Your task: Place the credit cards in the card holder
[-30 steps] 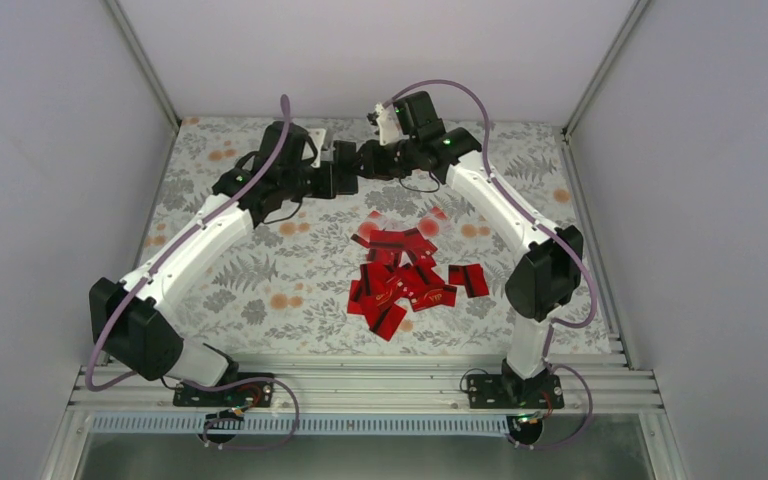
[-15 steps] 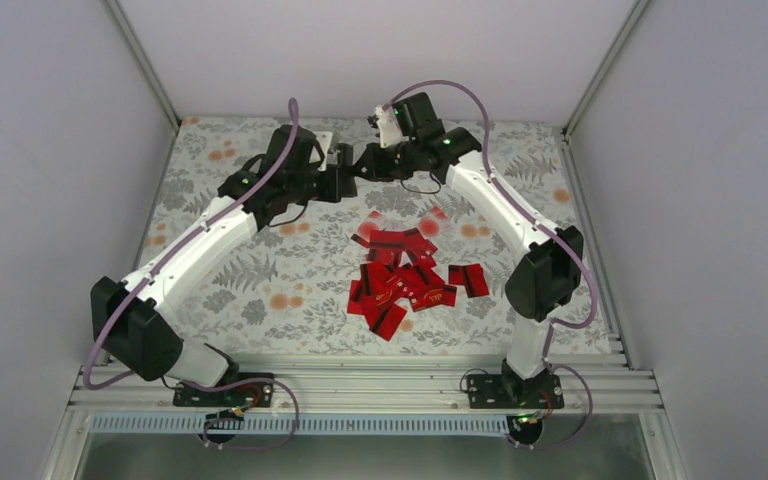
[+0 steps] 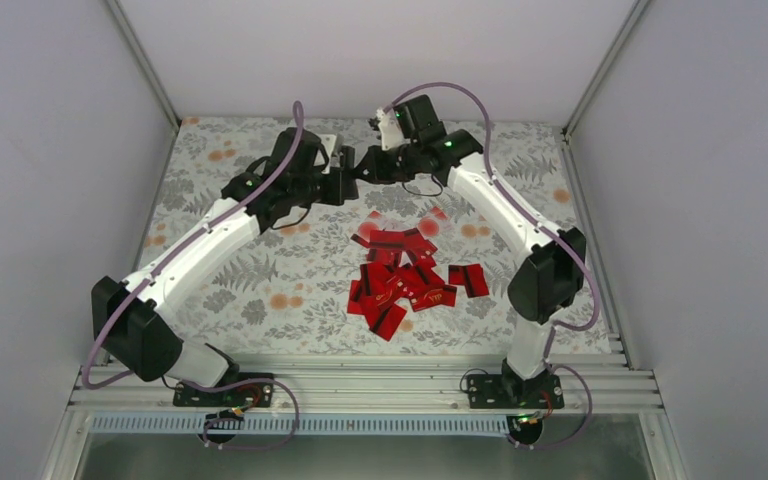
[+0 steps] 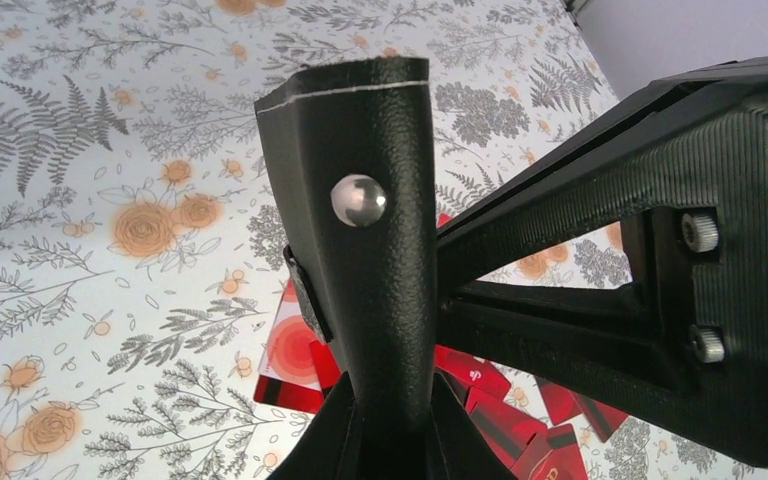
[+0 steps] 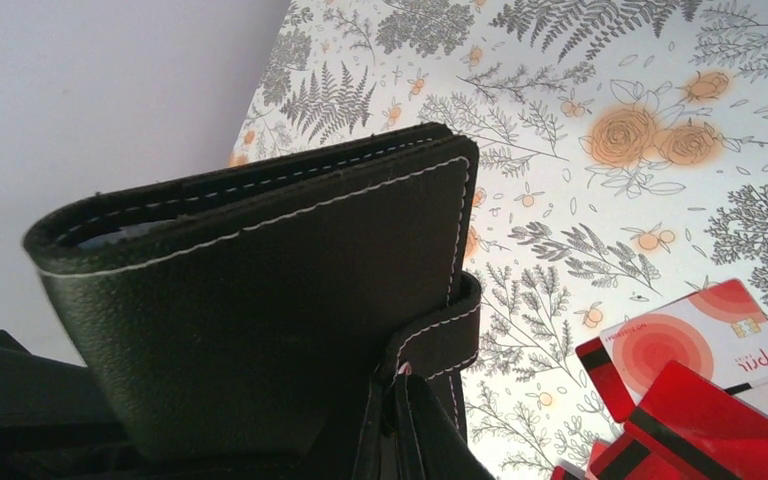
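Right wrist view: the black card holder, folded, hangs above the far middle of the table, with the right gripper pinched tight on its snap tab. The left gripper clamps the holder's body. Peeling the tab straight away while the left holds firm seems best. The credit cards lie heaped nearer the bases.

Floral-patterned tabletop between plain pale lilac walls
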`<control>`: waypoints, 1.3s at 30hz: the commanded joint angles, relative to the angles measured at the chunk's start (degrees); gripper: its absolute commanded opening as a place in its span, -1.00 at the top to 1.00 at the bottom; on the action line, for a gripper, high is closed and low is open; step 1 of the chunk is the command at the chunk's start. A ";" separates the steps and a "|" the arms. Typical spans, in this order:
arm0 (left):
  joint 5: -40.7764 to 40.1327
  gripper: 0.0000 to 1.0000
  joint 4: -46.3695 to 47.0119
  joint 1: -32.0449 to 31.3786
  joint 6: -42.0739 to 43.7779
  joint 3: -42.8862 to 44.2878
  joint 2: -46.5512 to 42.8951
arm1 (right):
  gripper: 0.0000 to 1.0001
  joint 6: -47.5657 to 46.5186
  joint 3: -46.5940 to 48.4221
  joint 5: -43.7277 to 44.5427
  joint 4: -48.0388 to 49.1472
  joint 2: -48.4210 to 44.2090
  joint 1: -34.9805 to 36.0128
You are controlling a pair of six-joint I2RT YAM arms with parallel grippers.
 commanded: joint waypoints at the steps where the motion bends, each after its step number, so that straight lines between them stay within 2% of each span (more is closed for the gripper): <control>1: 0.74 0.95 3.99 -1.72 -0.80 1.61 -4.41 | 0.92 -1.74 -5.25 6.92 -1.18 -1.83 -3.09; 3: -0.49 0.95 3.75 -1.68 -1.13 0.45 -6.27 | 0.92 -1.03 -11.18 7.87 0.37 -4.04 -6.54; 5: -0.79 0.95 3.80 -1.59 -1.60 -1.16 -7.94 | 0.92 -0.24 -17.60 4.51 2.57 -6.02 -12.25; 8: -0.05 0.95 3.81 -1.60 -2.15 -3.30 -9.80 | 0.91 -0.90 -21.83 2.82 3.84 -7.83 -14.55; 9: 0.28 0.95 3.76 -1.63 -2.26 -3.95 -10.15 | 0.74 -1.14 -22.06 2.28 3.74 -8.34 -14.68; 11: 0.78 0.95 3.92 -1.68 -2.51 -5.02 -10.87 | 0.09 -1.26 -22.39 0.90 3.74 -9.37 -14.72; 12: 0.98 0.95 3.88 -1.59 -2.48 -5.40 -11.23 | -0.18 -1.06 -23.09 0.01 4.28 -10.84 -14.75; 13: 1.24 0.95 3.90 -1.65 -2.56 -5.76 -11.59 | -0.33 -1.20 -23.84 -1.02 5.36 -12.20 -14.77; 14: 1.64 0.95 3.95 -1.70 -2.47 -6.11 -12.00 | -0.41 -1.30 -24.71 -2.20 6.09 -13.92 -14.76; 17: 1.89 0.95 3.29 -1.57 -2.34 -7.01 -13.42 | -0.44 -2.76 -27.30 -7.83 8.33 -17.89 -14.76; 21: 1.68 0.95 0.34 -1.51 -3.65 -7.15 -14.68 | -0.46 -1.93 -31.17 -21.14 12.92 -23.64 -14.48; 23: 3.84 0.95 -1.38 -1.48 -4.52 -6.45 -15.32 | -0.47 0.08 -31.66 -23.24 13.67 -25.86 -13.57; 27: 7.47 0.95 -2.28 -1.41 -5.71 -7.27 -18.54 | -0.50 4.52 -28.65 -24.15 15.04 -27.79 -8.99; 31: 10.33 0.95 -5.53 -1.46 -7.55 -4.62 -20.22 | -0.55 8.57 -23.27 -21.16 14.36 -27.46 -4.10; 34: 12.91 0.95 -5.76 -1.47 -9.93 -3.59 -21.92 | -0.56 9.92 -20.55 -17.19 12.05 -27.18 -1.75; 39: 15.33 0.95 -3.87 -1.46 -14.25 -5.41 -25.34 | -0.53 9.64 -19.44 -16.55 11.92 -26.60 1.47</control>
